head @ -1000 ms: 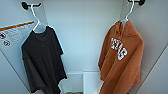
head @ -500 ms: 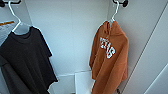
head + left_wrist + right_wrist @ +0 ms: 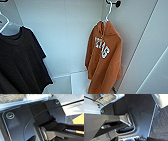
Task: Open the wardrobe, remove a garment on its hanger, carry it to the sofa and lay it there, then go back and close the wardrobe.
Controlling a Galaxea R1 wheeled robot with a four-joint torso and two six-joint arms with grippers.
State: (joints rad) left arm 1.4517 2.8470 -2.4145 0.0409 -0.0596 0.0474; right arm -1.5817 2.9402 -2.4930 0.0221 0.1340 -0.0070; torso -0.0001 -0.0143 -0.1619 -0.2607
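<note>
Open wardrobe (image 3: 67, 37) as I saw it from the head view: black T-shirt (image 3: 20, 62) hung at left, the orange garment (image 3: 105, 65) at right on its white hanger (image 3: 108, 12) hooked over a dark peg (image 3: 116, 3); I could not tell either gripper's state.

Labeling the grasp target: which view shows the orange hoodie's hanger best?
Head view. The white hanger hooks on a dark peg, carrying the orange hoodie inside the wardrobe. Both wrist views show robot hardware and floor, nothing of the hanger.
</note>
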